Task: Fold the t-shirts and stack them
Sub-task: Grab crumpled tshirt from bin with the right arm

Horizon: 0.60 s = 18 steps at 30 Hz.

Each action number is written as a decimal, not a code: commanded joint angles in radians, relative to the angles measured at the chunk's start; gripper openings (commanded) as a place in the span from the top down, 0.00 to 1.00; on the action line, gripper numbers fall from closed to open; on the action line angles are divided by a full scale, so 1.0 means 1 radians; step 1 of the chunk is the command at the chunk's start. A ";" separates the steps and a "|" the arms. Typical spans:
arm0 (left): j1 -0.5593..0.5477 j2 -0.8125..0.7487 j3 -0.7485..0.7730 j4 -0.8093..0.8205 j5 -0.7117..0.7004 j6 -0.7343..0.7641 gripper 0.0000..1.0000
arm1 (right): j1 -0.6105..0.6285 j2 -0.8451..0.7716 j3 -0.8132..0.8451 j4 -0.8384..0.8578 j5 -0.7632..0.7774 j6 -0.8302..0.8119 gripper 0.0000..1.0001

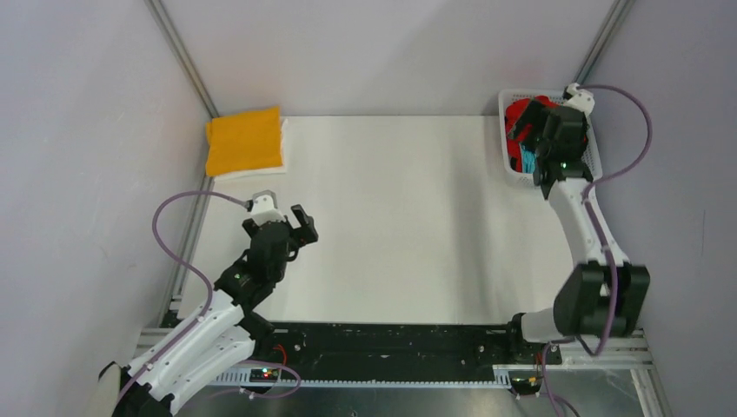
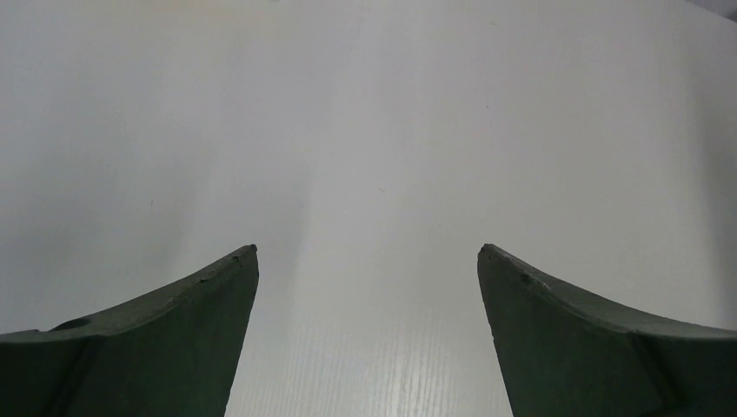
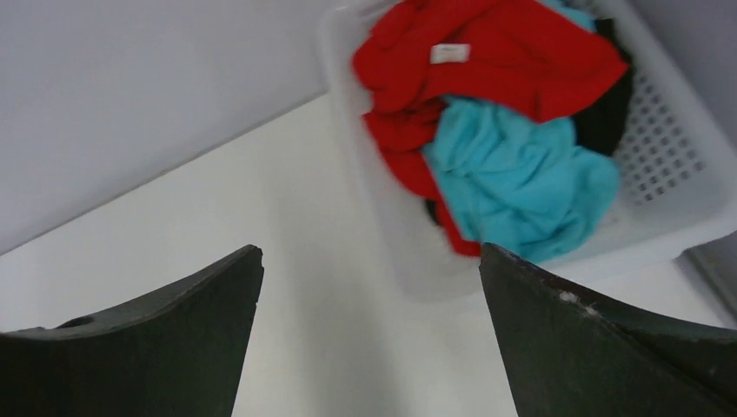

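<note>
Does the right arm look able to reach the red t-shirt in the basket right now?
Probably yes. The right gripper is open and hangs close to the basket, and the red t-shirt lies on top of the pile with nothing covering it.

Both arms out, jaws apart.
Left gripper (image 1: 304, 224) hovers near the left edge (fingers spread wide); right gripper (image 1: 534, 133), arm stretched long, hangs at the far right corner, likewise gaping.

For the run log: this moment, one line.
left gripper open, empty; right gripper open at basket; red shirt, turquoise shirt in basket; orange-yellow shirt folded
</note>
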 commanded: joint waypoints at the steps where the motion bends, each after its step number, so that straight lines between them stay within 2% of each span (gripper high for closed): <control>1: -0.001 0.023 0.032 0.102 -0.054 0.036 0.00 | -0.085 0.187 0.213 -0.081 0.090 -0.050 0.01; 4: -0.001 0.043 0.035 0.123 -0.059 0.046 0.00 | -0.133 0.393 0.398 -0.204 0.109 -0.029 0.00; 9: -0.001 0.060 0.038 0.127 -0.082 0.058 0.00 | -0.190 0.702 0.729 -0.294 0.185 0.010 0.01; 12: -0.001 0.057 0.035 0.127 -0.098 0.059 0.00 | -0.205 0.823 0.920 -0.370 0.232 0.017 0.01; 18: -0.002 0.062 0.038 0.129 -0.120 0.058 0.00 | -0.226 0.961 1.025 -0.367 0.195 0.033 0.04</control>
